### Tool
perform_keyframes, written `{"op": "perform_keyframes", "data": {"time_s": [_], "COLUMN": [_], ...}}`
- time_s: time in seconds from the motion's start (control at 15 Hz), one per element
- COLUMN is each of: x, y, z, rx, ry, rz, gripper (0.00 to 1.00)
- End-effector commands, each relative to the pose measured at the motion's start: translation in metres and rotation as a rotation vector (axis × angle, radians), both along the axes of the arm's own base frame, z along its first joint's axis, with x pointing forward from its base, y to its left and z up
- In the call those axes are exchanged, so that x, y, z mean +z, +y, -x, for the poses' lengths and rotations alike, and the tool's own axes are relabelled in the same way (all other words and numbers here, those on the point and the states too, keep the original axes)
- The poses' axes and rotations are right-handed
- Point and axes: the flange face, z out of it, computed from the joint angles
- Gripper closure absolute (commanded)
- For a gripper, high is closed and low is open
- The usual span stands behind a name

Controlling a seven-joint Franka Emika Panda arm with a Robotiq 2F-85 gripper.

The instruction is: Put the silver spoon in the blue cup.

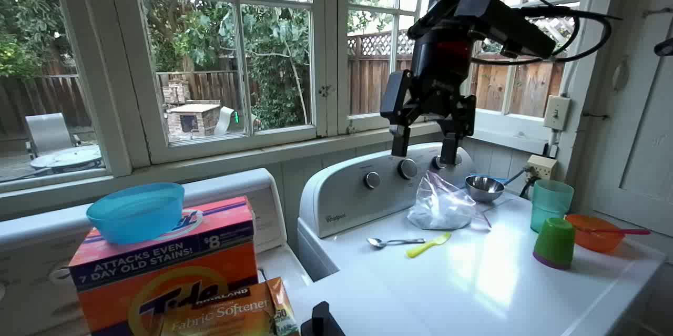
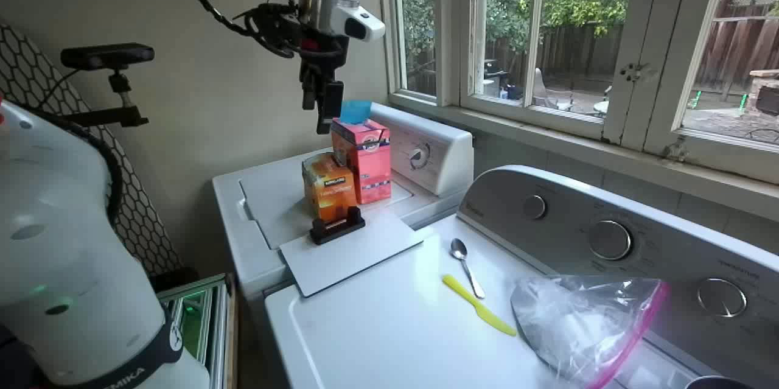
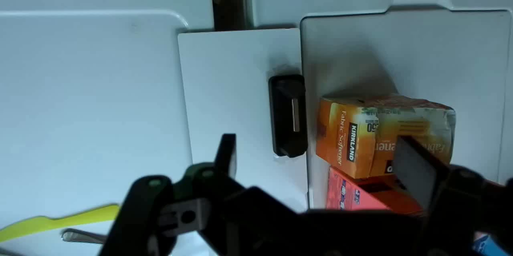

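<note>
The silver spoon (image 1: 394,243) lies flat on the white machine top, beside a yellow-green plastic knife (image 1: 428,245). The spoon also shows in an exterior view (image 2: 467,268). In the wrist view only its handle end (image 3: 83,236) shows; the gripper hides the rest. The blue cup (image 1: 551,200), a see-through teal tumbler, stands upright at the far end, partly behind an upside-down green cup (image 1: 555,243). It is out of the other views. My gripper (image 1: 425,148) is open and empty, high in the air, as also seen in an exterior view (image 2: 319,114) and the wrist view (image 3: 318,154).
A clear plastic bag (image 1: 441,204) lies near the spoon. A metal scoop (image 1: 483,189) and an orange bowl (image 1: 599,233) stand farther along. Below my gripper are a black holder (image 3: 287,115) on a white board, a softener box (image 3: 348,140) and a Tide box (image 2: 372,170) with a light-blue bowl (image 1: 136,212).
</note>
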Motion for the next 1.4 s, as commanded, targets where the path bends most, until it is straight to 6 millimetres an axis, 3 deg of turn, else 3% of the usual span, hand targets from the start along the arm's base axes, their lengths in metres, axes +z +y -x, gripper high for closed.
{"op": "perform_keyframes", "data": {"time_s": [0.0, 0.33, 0.6, 1.0, 1.33], "x": [0.000, 0.000, -0.019, -0.066, -0.120], "y": [0.000, 0.000, -0.019, -0.049, -0.048], "z": [0.000, 0.000, -0.019, -0.072, -0.109], "rx": [0.000, 0.000, 0.173, 0.470, 0.712], "ry": [0.001, 0.001, -0.072, -0.291, -0.433], "rz": [0.000, 0.000, 0.075, 0.155, 0.238], "gripper": [0.00, 0.00, 0.00, 0.00, 0.00]}}
